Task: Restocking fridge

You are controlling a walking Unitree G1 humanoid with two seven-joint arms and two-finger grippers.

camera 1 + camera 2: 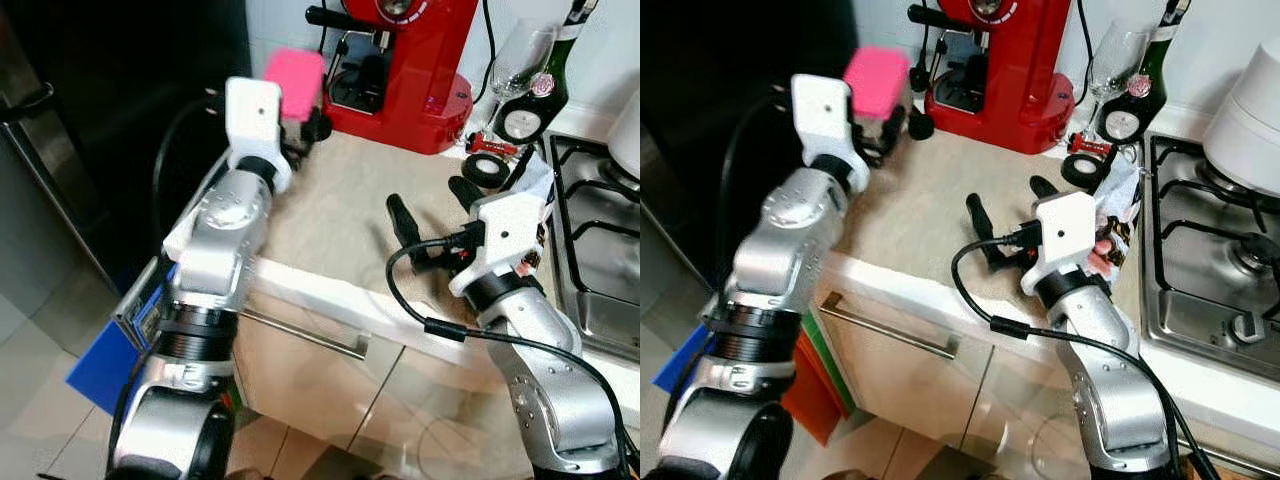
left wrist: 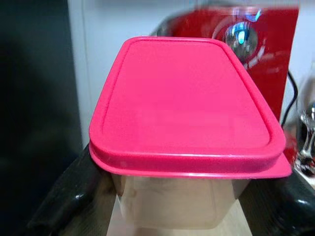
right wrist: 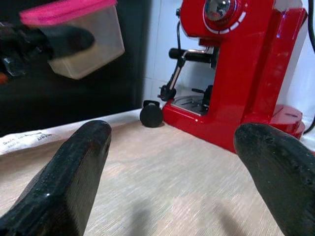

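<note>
A clear plastic container with a pink lid (image 1: 295, 82) hangs in the air over the counter's (image 1: 340, 225) back left corner, beside the black fridge (image 1: 110, 120). My left gripper (image 1: 300, 118) is shut on it, one black finger (image 2: 69, 196) on each side of the clear body (image 2: 172, 201) under the lid. The same container (image 3: 74, 34) appears lifted in the right wrist view. My right gripper (image 1: 432, 205) hovers low over the middle of the counter, open, with nothing between its fingers (image 3: 69, 182).
A red coffee machine (image 1: 400, 60) stands at the back of the counter. To its right are a wine glass (image 1: 515, 60), a dark bottle (image 1: 540, 90) and a tape roll (image 1: 490, 170). A steel gas hob (image 1: 600, 230) lies at the right. A drawer handle (image 1: 300, 335) runs below the counter edge.
</note>
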